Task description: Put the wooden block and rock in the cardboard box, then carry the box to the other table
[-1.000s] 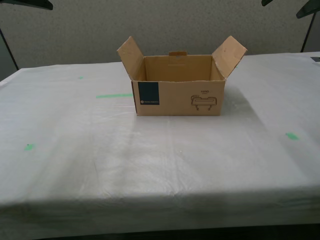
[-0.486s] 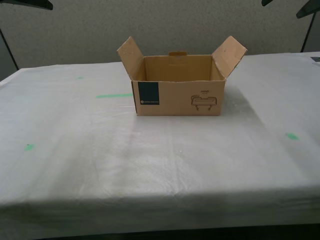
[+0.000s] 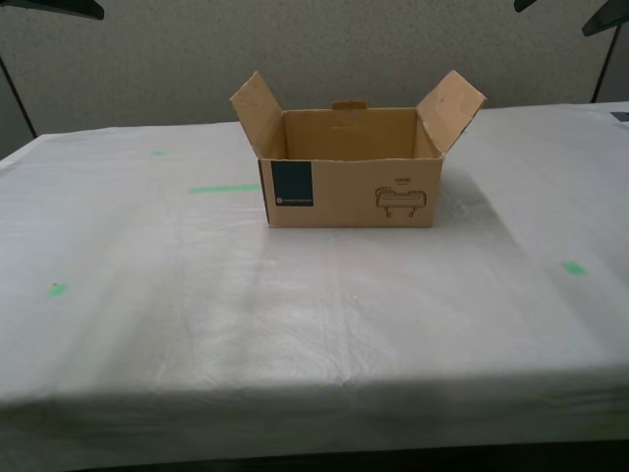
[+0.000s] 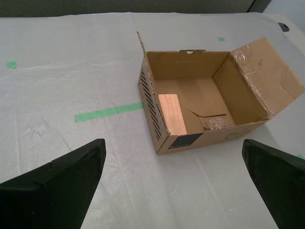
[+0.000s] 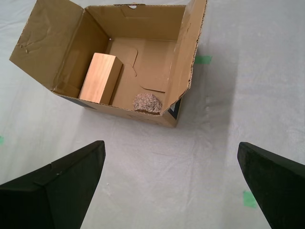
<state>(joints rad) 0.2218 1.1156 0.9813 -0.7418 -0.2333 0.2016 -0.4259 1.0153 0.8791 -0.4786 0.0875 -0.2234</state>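
nothing shifted over the last second: cardboard box (image 3: 350, 167) unmoved on the other table (image 3: 295, 315), wooden block (image 5: 100, 78) and rock (image 5: 147, 102) inside. first gripper (image 5: 171, 186) and second gripper (image 4: 176, 183) raised, fingers wide apart, holding nothing; task looks finished

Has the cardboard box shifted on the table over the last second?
No. In the exterior view the cardboard box sits in the same spot relative to the green tape strip beside it on the table. Its flaps are spread open as before.
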